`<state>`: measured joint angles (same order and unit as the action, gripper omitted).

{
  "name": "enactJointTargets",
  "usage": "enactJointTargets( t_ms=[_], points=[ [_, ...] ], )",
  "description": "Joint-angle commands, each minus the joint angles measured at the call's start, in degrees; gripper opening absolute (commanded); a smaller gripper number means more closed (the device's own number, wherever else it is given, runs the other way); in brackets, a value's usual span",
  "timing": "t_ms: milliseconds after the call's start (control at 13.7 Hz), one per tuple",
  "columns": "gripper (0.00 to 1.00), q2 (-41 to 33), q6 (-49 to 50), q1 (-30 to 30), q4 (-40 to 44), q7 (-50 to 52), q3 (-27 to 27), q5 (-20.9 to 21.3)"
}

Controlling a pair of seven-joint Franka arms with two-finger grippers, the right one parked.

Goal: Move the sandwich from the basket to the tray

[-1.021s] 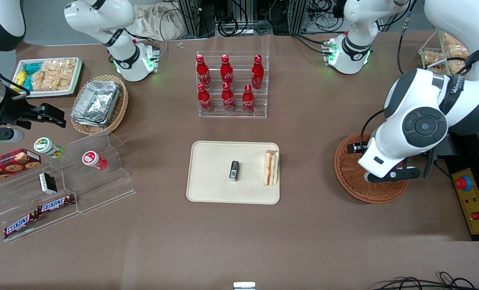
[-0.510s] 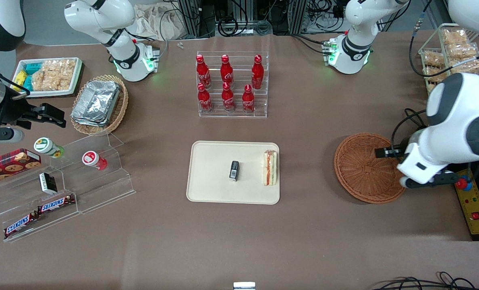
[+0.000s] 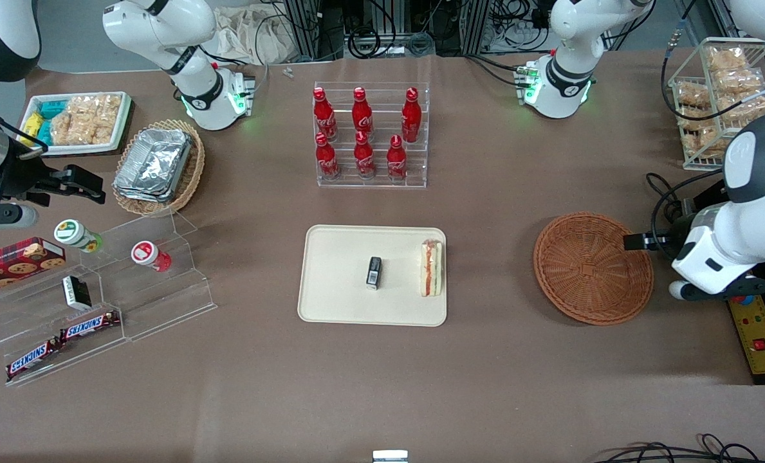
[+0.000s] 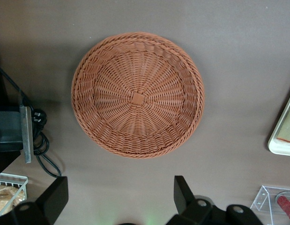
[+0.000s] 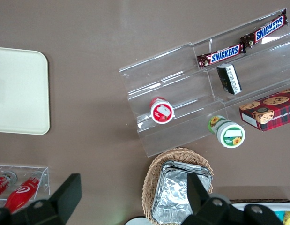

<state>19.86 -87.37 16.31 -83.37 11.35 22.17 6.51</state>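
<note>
Brown desk (image 3: 485, 360), racks of snacks and cola bottles around. My arm has swung off basket (image 3: 593, 268) toward working-arm end; my jaws (image 4: 119, 199) hang spread, holding nothing, above desk beside it. Basket bare. Sandwich (image 3: 432, 267) lies on tray (image 3: 337, 302), wrapped wedge, red-green filling edge up, beside small black object (image 3: 374, 272). Placement looks done.

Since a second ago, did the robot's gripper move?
Yes. The gripper has moved off the basket and now sits toward the working arm's end of the table, open and holding nothing.
</note>
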Motion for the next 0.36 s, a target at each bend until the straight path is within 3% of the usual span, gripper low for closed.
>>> enactJointTargets(
  t_ms=[0, 292],
  points=[
    [1.00, -2.2, 0.1, -10.8, 0.1, -1.9, -13.2, -4.4],
    [1.00, -2.3, -1.1, -12.4, -0.2, -1.8, -14.7, -5.2]
  ],
)
